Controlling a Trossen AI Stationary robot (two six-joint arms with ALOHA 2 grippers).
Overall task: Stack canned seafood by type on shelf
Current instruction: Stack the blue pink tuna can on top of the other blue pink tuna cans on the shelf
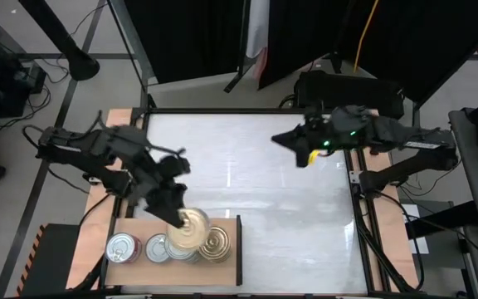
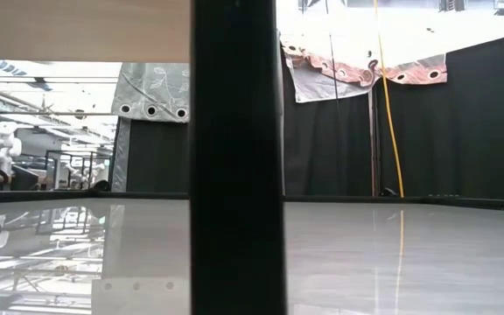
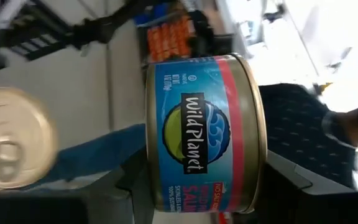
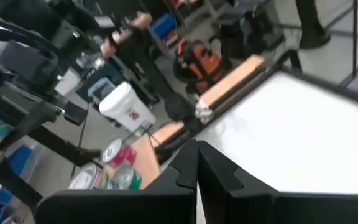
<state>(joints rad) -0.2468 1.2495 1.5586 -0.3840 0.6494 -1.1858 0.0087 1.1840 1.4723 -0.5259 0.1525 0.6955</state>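
Blue-and-red labelled, a Wild Planet salmon can sat clamped in the left gripper, held over the tins on the shelf at the table's near-left corner. Beneath it, a row of cans already stood on the board, some apparently stacked. The held can was not yet released. The right gripper was moving, closed and empty, above the table's far side.
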